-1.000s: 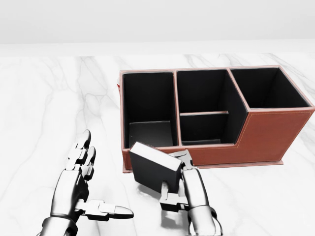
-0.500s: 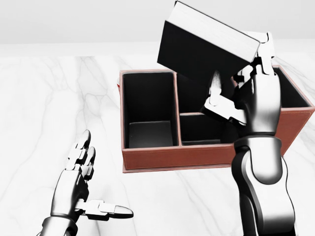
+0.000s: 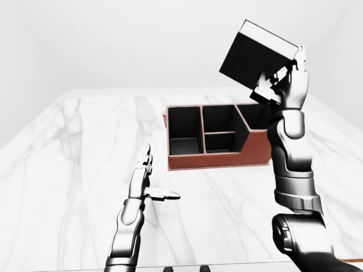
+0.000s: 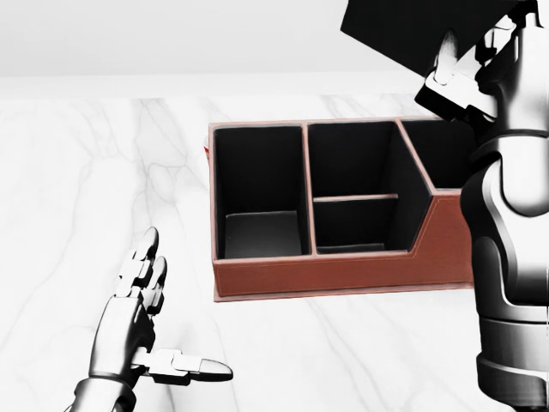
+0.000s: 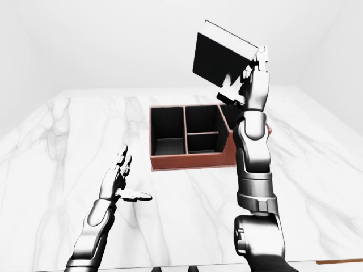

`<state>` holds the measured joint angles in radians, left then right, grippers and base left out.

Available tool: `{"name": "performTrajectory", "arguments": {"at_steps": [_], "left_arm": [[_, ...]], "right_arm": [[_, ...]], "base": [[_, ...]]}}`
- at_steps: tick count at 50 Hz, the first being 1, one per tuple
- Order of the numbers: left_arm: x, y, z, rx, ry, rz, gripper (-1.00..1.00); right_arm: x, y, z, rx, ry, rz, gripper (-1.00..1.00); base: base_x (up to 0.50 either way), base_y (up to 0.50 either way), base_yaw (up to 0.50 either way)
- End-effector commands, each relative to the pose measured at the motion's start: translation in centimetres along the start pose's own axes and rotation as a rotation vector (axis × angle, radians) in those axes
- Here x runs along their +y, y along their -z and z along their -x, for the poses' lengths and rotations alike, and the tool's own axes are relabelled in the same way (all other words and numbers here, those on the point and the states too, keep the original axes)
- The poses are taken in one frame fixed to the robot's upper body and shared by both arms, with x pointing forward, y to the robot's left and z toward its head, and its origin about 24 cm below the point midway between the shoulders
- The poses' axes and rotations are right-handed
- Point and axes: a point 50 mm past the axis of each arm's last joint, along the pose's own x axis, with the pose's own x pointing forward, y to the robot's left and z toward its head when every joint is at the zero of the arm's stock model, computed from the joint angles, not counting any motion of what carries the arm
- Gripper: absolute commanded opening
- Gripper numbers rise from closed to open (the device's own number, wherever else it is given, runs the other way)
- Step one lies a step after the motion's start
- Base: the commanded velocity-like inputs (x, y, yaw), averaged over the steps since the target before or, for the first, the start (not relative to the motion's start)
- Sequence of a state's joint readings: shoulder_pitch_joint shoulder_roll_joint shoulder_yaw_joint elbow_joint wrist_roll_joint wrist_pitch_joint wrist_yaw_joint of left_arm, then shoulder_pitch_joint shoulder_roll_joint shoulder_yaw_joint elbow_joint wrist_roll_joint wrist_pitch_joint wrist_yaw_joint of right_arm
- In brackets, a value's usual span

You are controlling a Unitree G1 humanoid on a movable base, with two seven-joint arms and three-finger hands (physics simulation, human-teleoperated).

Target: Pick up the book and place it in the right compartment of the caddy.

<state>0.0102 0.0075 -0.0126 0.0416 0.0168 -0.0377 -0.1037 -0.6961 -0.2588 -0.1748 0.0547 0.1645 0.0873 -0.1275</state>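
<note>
Since a second ago the right hand [image 3: 288, 79] has carried the book [image 3: 254, 54] from the table at the caddy's [image 4: 343, 273] near wall up high, and since half a second ago higher still and further toward the caddy's right end. Its fingers are clamped on the book's lower edge, and the book hangs tilted, well above the caddy and roughly over its right compartment [image 3: 258, 116]. That compartment looks empty, as do the others. The left hand [image 4: 137, 330] rests low over the marble table [image 4: 103, 189], to the caddy's left and well apart from it, its fingers spread and holding nothing.

The risk now lies in the descent. The book is gripped at one edge only, so it could swing or slip out on the way down. Being tilted, its corner could catch the slanted divider or the caddy's rim and drop into the middle compartment or outside.
</note>
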Motion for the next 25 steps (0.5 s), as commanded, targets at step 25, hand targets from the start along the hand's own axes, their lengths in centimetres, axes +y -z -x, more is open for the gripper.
{"name": "performTrajectory", "arguments": {"at_steps": [25], "left_arm": [[0.0,0.3,-0.3,0.012,-0.018,-0.015,1.00]], "right_arm": [[-14.4,7.3,-1.4,0.463,0.391,0.232,-1.00]], "base": [[0.00,0.00,0.00]]}}
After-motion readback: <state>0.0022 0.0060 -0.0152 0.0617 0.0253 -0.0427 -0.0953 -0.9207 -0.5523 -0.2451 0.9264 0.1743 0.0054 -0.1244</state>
